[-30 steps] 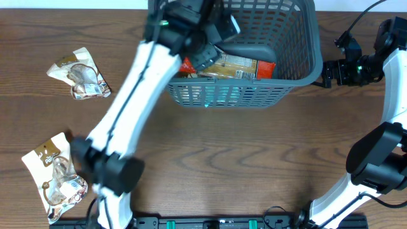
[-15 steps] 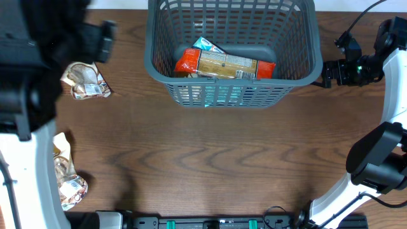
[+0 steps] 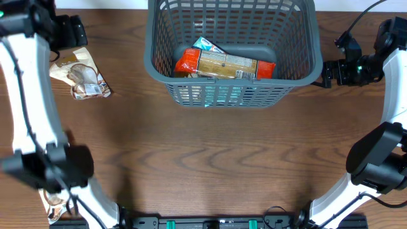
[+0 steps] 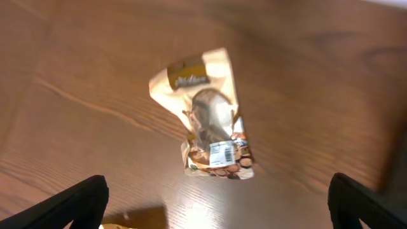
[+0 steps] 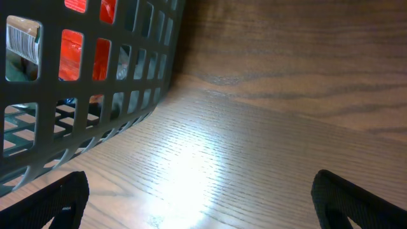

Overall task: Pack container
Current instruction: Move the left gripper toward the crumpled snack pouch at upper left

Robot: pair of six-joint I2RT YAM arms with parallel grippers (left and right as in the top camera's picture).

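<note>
Nearest me, a snack pouch (image 3: 54, 205) lies half hidden under my left arm (image 3: 25, 95). Further out, the left jaws stand wide and empty above a second tan pouch (image 4: 206, 117) on the tabletop (image 3: 210, 152). At the far edge sits the container (image 3: 222, 95), with an orange pack (image 3: 226, 63) lying inside. The right jaws, also wide, hang just beside its right wall.

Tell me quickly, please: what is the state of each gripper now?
Left gripper: open, holding nothing, near a snack pack.
Right gripper: open, holding nothing, beside the container.
</note>
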